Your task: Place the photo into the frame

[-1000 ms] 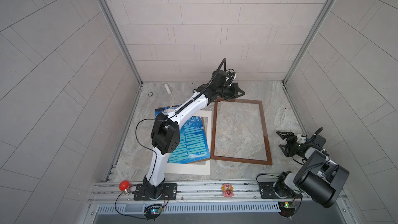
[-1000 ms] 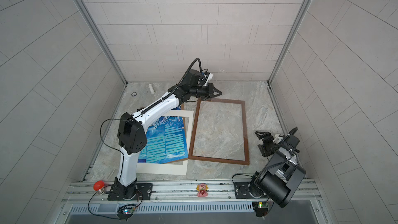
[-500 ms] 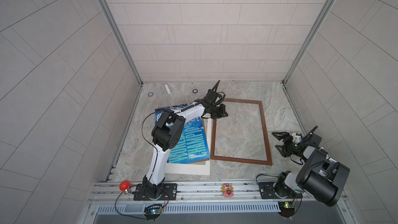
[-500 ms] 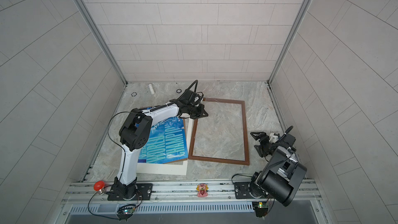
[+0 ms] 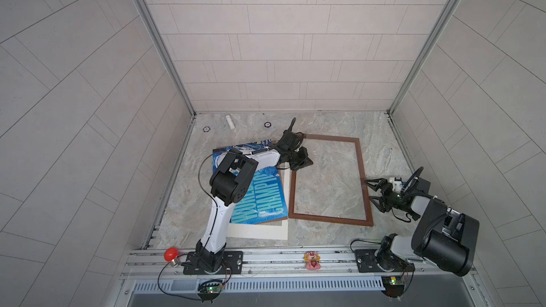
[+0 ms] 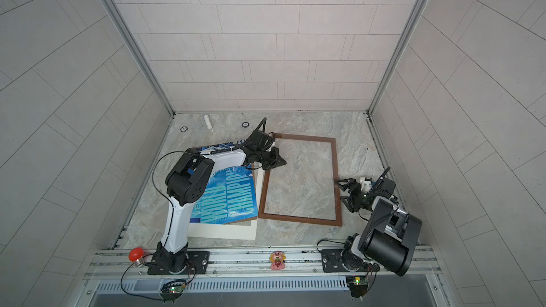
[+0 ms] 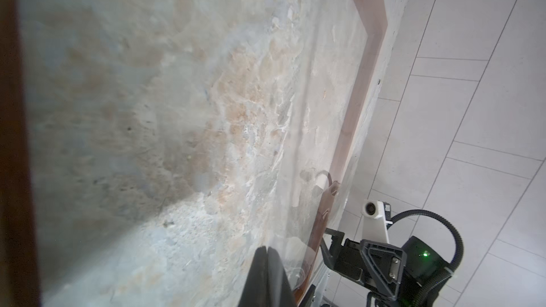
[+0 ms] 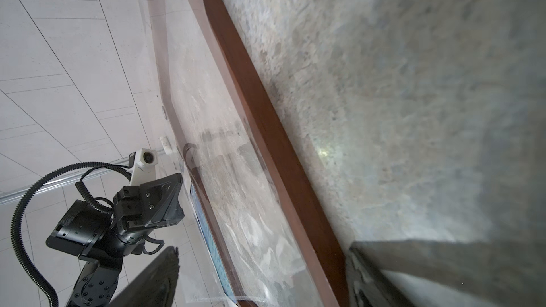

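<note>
The frame (image 5: pixel 328 219) (image 6: pixel 298 218), thin dark brown wood with a clear pane, lies flat on the marble table. The photo (image 5: pixel 266 199) (image 6: pixel 230 199), blue with pale block letters, lies to its left, partly under my left arm. My left gripper (image 5: pixel 307 163) (image 6: pixel 280 162) (image 7: pixel 267 251) is shut and empty, low over the pane just inside the frame's left rail near the far corner. My right gripper (image 5: pixel 368 190) (image 6: pixel 339 190) (image 8: pixel 263 279) stands open at the frame's right rail (image 8: pixel 266 119), which shows between its fingers. A blue strip of the photo (image 8: pixel 206 225) shows beyond the frame.
A cream mat (image 5: pixel 260 233) lies under the photo, with a brown board's edge (image 5: pixel 266 222) between them. At the back lie a white tube (image 5: pixel 230 121) and two small discs (image 5: pixel 206 129) (image 5: pixel 267 124). A red bulb (image 5: pixel 171 253) and pink figure (image 5: pixel 312 259) sit on the front rail. Walls close three sides.
My left arm has drawn back and dropped from above the frame's far left corner to just inside its left rail. My right gripper has edged toward the frame's right rail.
</note>
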You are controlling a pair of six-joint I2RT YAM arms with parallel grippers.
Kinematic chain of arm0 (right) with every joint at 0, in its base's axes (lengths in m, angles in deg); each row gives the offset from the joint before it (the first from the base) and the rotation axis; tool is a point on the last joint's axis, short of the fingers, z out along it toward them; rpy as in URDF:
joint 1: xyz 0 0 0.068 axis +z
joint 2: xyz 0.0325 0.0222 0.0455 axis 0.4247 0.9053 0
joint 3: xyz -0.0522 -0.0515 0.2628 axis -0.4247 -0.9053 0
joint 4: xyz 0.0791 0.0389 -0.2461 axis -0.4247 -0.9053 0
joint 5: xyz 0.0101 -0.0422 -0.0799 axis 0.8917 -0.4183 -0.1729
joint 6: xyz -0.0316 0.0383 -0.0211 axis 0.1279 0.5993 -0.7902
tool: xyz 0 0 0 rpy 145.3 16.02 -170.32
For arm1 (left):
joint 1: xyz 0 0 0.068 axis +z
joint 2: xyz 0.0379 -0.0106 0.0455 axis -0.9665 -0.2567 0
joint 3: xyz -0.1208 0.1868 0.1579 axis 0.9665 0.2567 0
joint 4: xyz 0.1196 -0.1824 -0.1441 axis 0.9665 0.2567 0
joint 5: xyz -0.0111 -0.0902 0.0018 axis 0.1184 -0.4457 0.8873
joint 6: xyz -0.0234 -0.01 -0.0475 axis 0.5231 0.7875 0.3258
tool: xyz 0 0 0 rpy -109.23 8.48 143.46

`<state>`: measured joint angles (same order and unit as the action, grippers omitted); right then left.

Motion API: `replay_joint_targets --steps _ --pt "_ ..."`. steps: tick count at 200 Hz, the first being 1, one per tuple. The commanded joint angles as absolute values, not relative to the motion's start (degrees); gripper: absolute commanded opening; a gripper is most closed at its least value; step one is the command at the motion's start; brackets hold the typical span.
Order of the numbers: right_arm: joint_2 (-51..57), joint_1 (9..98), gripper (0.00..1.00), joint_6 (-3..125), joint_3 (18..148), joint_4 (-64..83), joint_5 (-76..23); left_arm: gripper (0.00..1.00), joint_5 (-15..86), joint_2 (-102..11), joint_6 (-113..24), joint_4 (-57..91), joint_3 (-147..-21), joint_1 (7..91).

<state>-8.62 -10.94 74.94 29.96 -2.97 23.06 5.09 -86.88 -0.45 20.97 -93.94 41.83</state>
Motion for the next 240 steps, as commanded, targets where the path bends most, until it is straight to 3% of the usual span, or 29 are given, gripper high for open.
replay_joint_targets --steps 1,27,51,83,109,172,240 --pt "-7.38 -9.43 0.84 75.37 29.13 -4.98 19.85 0.00 3.33 -88.63 4.93 20.10 -95.68 42.59" --pt "-8.17 -9.40 0.84 75.29 29.22 -5.74 20.24 0.00 6.97 -87.36 2.22 26.64 -96.15 41.92" --pt "-9.13 -9.38 0.84 75.15 29.32 -6.30 20.26 0.00 3.76 -86.88 13.46 14.10 -90.53 41.75" --pt "-9.23 -9.35 0.84 75.17 29.56 -6.31 20.57 0.00 2.71 -86.47 14.05 16.12 -92.15 43.33" --pt "-9.01 -9.37 0.84 75.61 29.43 -5.50 20.91 0.00 -1.93 -88.88 20.44 9.28 -94.71 43.66" --pt "-10.30 -9.37 0.84 76.11 29.33 -5.40 21.79 0.00 -1.27 -89.82 12.83 23.10 -104.56 44.66" --pt "-10.62 -9.39 0.81 77.30 28.81 -4.01 22.40 0.00 2.39 -87.09 6.05 27.38 -98.57 41.59"
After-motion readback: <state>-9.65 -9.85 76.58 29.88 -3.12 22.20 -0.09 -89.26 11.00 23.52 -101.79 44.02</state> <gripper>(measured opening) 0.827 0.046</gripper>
